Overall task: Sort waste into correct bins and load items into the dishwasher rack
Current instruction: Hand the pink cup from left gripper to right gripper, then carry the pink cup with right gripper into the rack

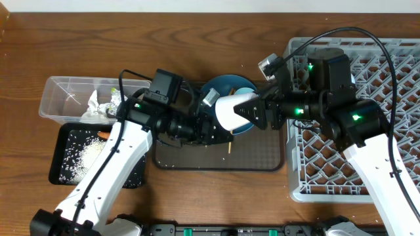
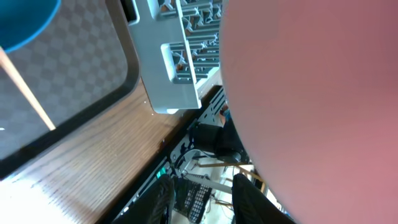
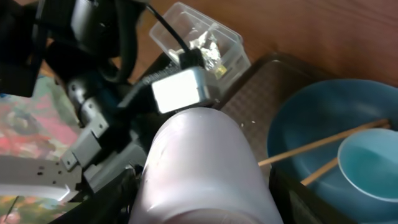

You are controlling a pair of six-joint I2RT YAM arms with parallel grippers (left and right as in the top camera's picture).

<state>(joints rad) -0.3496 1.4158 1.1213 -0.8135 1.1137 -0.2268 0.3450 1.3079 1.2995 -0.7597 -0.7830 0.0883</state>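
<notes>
My right gripper (image 1: 241, 113) (image 3: 205, 199) is shut on the pinkish-white cup (image 1: 228, 113) (image 3: 199, 162) and holds it on its side above the brown serving tray. My left gripper (image 1: 211, 128) (image 2: 202, 200) is open with nothing between its fingers, right beside that cup, whose pink wall (image 2: 311, 93) fills its view. The blue plate (image 1: 226, 85) (image 3: 305, 124) holds the light blue cup (image 3: 373, 165) and wooden chopsticks (image 3: 323, 142). The clear tub (image 1: 62, 98) holds tissue (image 1: 92, 108) and foil. The black tray (image 1: 65, 174) holds rice and the carrot (image 1: 103, 134). The white bowl is not in view.
The brown serving tray (image 1: 216, 157) lies at the centre under both grippers, with a chopstick end (image 1: 231, 147) sticking out over it. The grey dishwasher rack (image 1: 387, 78) (image 2: 177, 68) fills the right side, partly under my right arm. Both arms nearly meet over the tray.
</notes>
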